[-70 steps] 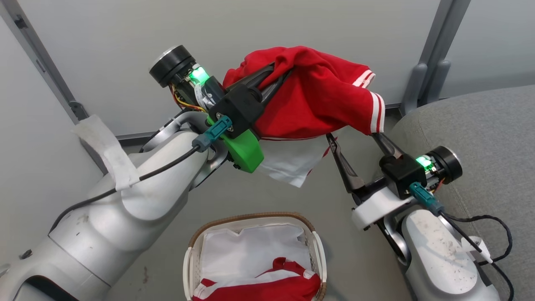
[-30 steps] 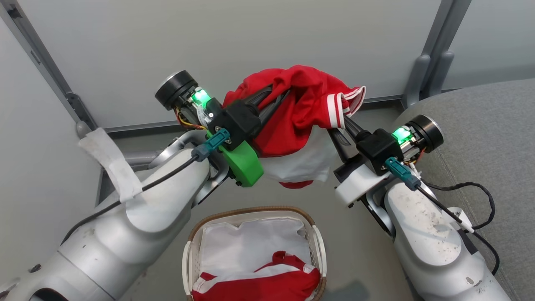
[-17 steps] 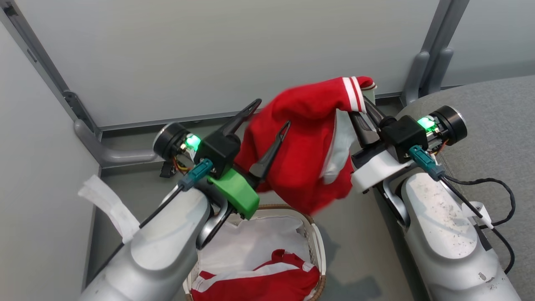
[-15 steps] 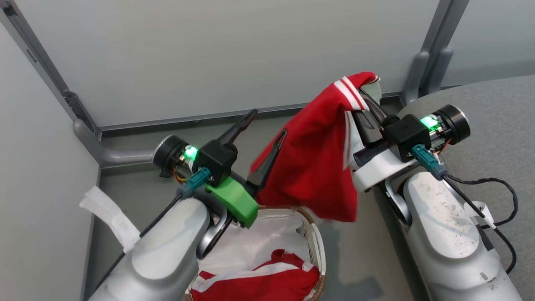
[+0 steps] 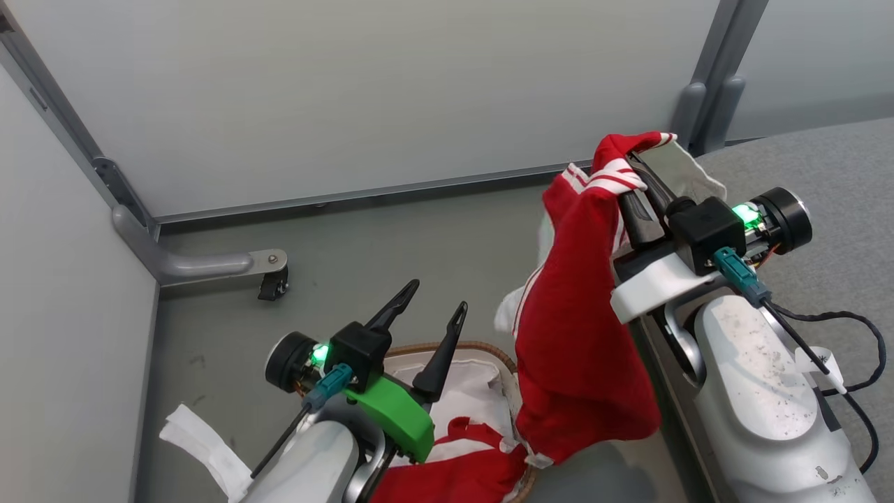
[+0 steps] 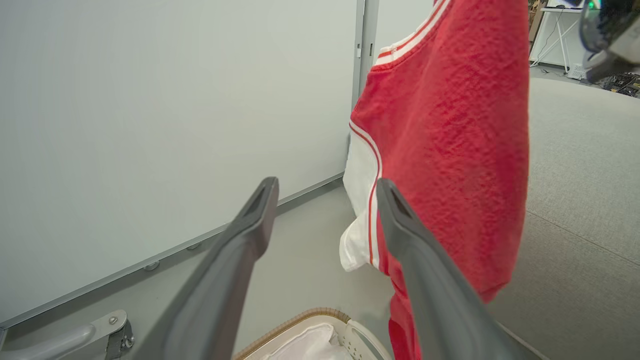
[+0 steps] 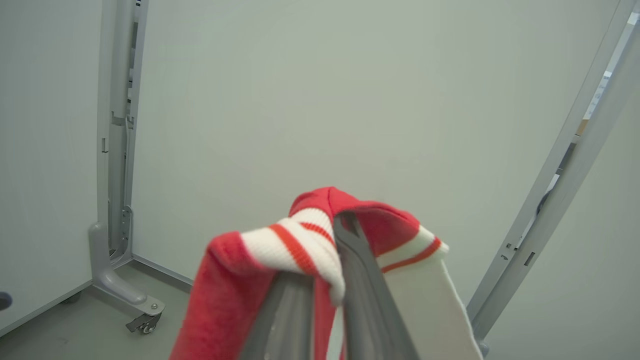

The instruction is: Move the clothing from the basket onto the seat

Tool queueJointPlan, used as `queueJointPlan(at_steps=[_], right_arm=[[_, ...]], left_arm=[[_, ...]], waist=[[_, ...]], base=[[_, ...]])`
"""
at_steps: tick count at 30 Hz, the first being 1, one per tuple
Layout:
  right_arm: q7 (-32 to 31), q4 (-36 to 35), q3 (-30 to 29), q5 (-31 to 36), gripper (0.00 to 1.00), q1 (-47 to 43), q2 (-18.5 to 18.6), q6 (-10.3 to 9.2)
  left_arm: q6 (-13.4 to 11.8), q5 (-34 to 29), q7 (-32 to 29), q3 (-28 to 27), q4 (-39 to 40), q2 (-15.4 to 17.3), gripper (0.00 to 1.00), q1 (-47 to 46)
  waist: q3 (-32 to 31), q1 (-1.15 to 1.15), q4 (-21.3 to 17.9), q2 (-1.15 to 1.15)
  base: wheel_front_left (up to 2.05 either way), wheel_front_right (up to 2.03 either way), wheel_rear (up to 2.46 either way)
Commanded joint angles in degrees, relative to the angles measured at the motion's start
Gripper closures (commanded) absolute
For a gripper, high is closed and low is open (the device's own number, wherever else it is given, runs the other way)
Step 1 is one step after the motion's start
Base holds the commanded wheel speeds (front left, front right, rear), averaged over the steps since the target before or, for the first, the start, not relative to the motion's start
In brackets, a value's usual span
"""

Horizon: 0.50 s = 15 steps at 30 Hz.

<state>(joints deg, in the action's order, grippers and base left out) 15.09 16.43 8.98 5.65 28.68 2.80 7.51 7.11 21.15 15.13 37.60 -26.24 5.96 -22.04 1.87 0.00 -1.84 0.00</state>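
A red clothing piece [image 5: 580, 349] with white stripes hangs from my right gripper [image 5: 632, 164], which is shut on its striped cuff [image 7: 300, 245] above the near edge of the grey seat [image 5: 824, 161]. The cloth's lower end dangles just right of the basket [image 5: 489, 347]. My left gripper [image 5: 438, 295] stands open and empty over the basket, left of the hanging cloth. In the left wrist view that gripper [image 6: 327, 185] has the red cloth [image 6: 450, 125] just past its right finger, apart from it. Another red clothing piece [image 5: 461, 475] lies in the basket on the white liner [image 5: 468, 391].
Grey partition walls close off the back and left. A partition foot with a caster [image 5: 269, 269] lies on the floor at left, and a post [image 5: 705, 105] stands by the seat's far corner. A black cable [image 5: 845, 321] loops beside my right forearm.
My left gripper has opened, let go of the red piece and dropped toward the basket. The right gripper has carried the piece rightward toward the seat; it now hangs from that gripper alone.
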Motion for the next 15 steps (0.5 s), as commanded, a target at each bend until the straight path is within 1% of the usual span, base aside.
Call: queueJointPlan(at_steps=[1,4,8,12,15], right_arm=[[0.1,-0.3,-0.3,0.2,1.0,-0.9,0.2,-0.04],[0.1,-0.4,-0.5,0.1,1.0,-1.1,0.2,-0.04],[0.1,-0.6,-0.8,0.3,1.0,-1.0,0.2,-0.04],[0.1,-0.9,-1.1,1.0,1.0,-0.3,0.2,-0.05],[0.1,-1.1,-1.2,1.7,1.0,0.5,0.4,-0.06]], left_arm=[[0.3,-0.4,0.0,-0.7,0.2,-0.3,0.0,1.4],[0.3,-1.2,0.0,-1.5,0.5,-0.9,0.0,2.7],[0.4,-2.1,0.0,-1.8,1.2,-1.5,0.0,4.0],[0.5,-2.3,0.0,-1.3,2.1,-2.0,0.0,4.7],[0.5,-2.5,0.0,-1.4,2.8,-2.2,0.0,4.6]], waist=[[0.0,0.0,-0.2,0.0],[-0.1,0.0,-0.9,0.0],[0.0,0.0,-2.8,0.0],[0.4,0.0,-6.2,0.0],[1.2,0.0,-9.8,0.0]], base=[[0.0,0.0,0.0],[0.0,0.0,0.0],[0.0,0.0,0.0],[0.0,0.0,0.0],[0.0,0.0,0.0]])
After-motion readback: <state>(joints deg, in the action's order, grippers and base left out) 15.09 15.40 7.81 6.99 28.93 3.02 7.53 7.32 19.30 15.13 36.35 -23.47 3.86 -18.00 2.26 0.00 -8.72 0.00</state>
